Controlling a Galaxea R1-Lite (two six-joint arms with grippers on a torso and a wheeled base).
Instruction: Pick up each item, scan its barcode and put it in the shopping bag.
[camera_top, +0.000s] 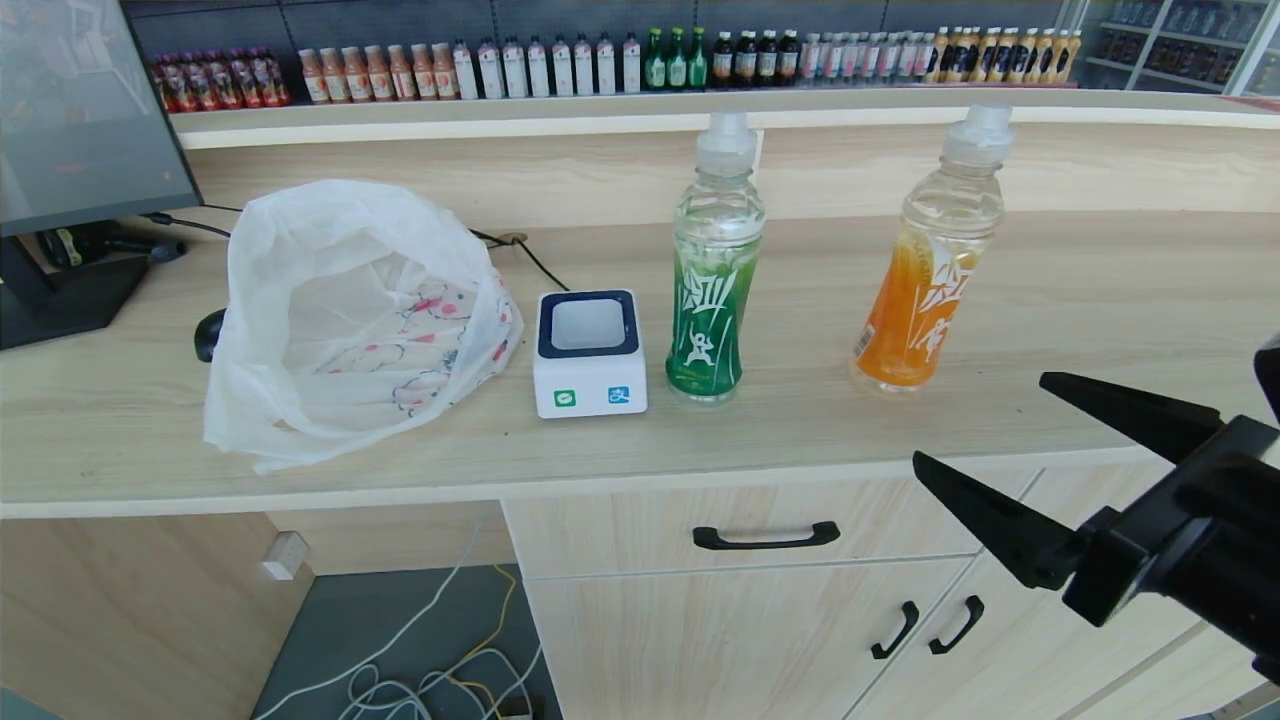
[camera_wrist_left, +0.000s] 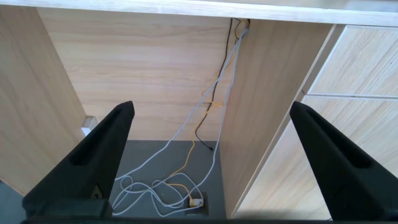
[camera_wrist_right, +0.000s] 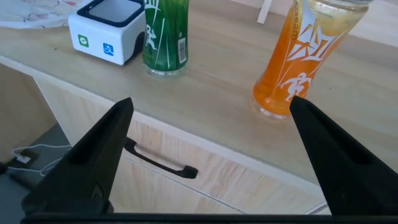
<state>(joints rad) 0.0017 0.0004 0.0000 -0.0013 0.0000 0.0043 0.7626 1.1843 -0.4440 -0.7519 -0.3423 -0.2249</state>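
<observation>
1 green bottle (camera_top: 712, 300), orange bottle (camera_top: 925, 295), shopping bag (camera_top: 250, 385)

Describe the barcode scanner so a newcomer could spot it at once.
On the wooden counter, look between the white shopping bag and the green bottle. The scanner is the white cube with a dark blue frame around its top window, squat and boxy, unlike its neighbours.

Right wrist view: clear plastic bottle of orange drink (camera_wrist_right: 292, 78) cut off above the label and clear plastic bottle of green drink (camera_wrist_right: 165, 37) cut off through the label by the frame edge; white square scanner box (camera_wrist_right: 102, 40) clipped at its rear. Head view: small black object (camera_top: 208, 335) mostly hidden behind crumpled white plastic shopping bag (camera_top: 350, 320), kind indeterminable; dark flat monitor (camera_top: 80, 100) cut by frame edge.
</observation>
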